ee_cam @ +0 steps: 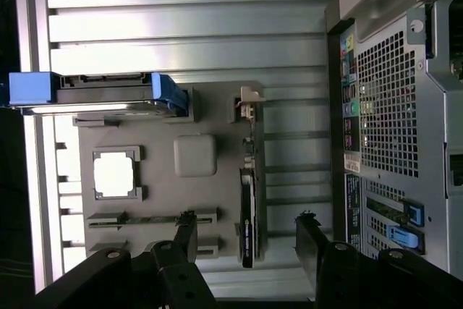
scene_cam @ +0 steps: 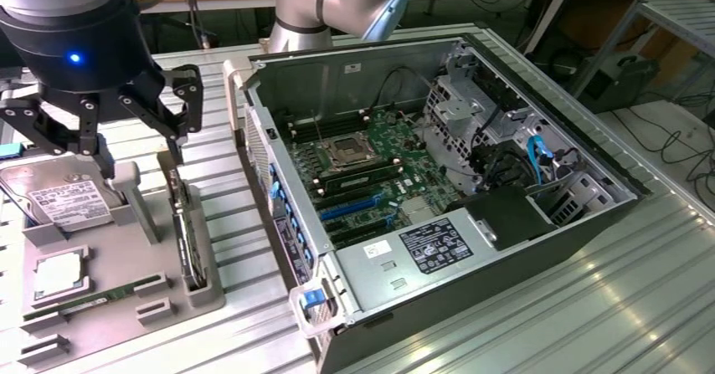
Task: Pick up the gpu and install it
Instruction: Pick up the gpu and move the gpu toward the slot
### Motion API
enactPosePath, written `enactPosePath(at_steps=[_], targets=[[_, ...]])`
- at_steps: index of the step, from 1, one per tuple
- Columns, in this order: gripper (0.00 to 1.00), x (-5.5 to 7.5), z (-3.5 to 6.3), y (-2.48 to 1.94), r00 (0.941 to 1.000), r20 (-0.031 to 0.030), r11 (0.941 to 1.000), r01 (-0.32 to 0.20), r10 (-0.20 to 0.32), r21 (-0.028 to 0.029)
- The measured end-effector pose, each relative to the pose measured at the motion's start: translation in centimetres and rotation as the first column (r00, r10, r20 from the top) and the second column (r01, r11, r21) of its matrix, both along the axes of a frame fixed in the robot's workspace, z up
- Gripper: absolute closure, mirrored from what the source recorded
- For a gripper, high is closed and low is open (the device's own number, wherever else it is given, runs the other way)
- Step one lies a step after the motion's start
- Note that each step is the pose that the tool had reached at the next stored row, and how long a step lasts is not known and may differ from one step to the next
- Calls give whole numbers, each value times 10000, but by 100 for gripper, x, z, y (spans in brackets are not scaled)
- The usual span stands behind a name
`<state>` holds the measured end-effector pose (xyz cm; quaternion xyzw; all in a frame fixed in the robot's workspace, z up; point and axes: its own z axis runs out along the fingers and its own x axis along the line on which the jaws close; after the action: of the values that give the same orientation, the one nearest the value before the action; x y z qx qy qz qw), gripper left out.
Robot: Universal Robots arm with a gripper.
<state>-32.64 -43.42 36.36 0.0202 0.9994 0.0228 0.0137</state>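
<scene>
Standing on edge in a slot of the gray holder, the gpu sits just below our wide-open fingers, which we see spread to either side of it, empty. Just beside the holder, an open computer case lies on the ribbed metal tabletop.

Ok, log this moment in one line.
gpu: green card, black cooler, on edge in grey holder tray, ungripped | gripper: open, over gpu | silver computer case: open, card not installed
</scene>
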Motion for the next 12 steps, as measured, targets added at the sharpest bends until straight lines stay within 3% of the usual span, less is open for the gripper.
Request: enactPosePath(at_steps=[12], targets=[[34, 0, -138, -1, 10000, 1, 10000, -68, 68, 1]])
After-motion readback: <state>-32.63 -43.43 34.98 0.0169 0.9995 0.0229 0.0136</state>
